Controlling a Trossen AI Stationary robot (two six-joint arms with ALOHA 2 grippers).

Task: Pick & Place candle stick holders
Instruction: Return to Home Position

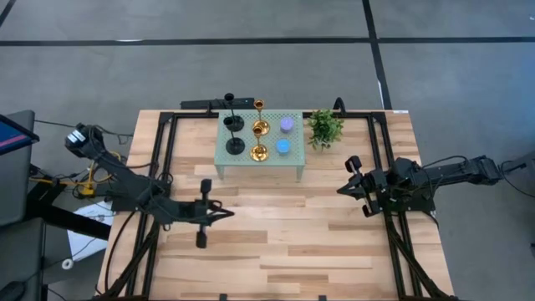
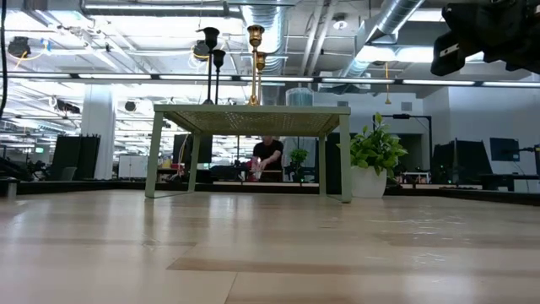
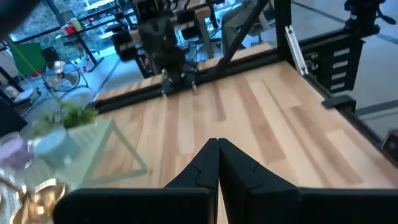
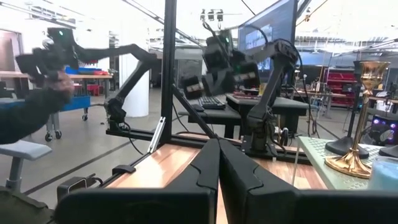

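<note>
- High view, upper centre: a small green shelf [image 1: 294, 160] with a flat, dotted top stands on the pale plank table [image 1: 276, 242].
- The shelf carries six items. In its left column are the upper black candle stick holder [image 1: 233, 124] and the lower black candle stick holder [image 1: 236, 145], both matte with round bases and thin stems.
- In the next column are the upper gold candle stick holder [image 1: 260, 128] and the lower gold candle stick holder [image 1: 259, 152], both shiny. All four stand upright.
- On the right part of the shelf are two short round candles: the purple candle [image 1: 287, 125] above, the blue candle [image 1: 283, 146] below.
- A potted plant [image 1: 324, 127] with leafy green sprigs sits on the table just right of the shelf.
- The left gripper [image 1: 227, 213] is at lower left of centre and the right gripper [image 1: 343, 191] at right of centre. Both are well apart from the shelf and hold nothing.
- Low view: the shelf stands at centre on four slim legs. The black and gold stems rise above its top and a pale candle jar is at its right end.
- The plant is in a white pot beside the right-hand leg. Part of a dark arm shows in the upper right corner. A person [image 2: 268, 156] is far off in the room, seen beneath the shelf.
- Left wrist view: the fingers are pressed together over bare planks. The shelf corner, a gold base, both candles and the plant are blurred off to one side.
- Right wrist view: the fingers are pressed together. A gold holder with a flared cup and a spreading base stands on the shelf's edge, with a black base behind it.
</note>
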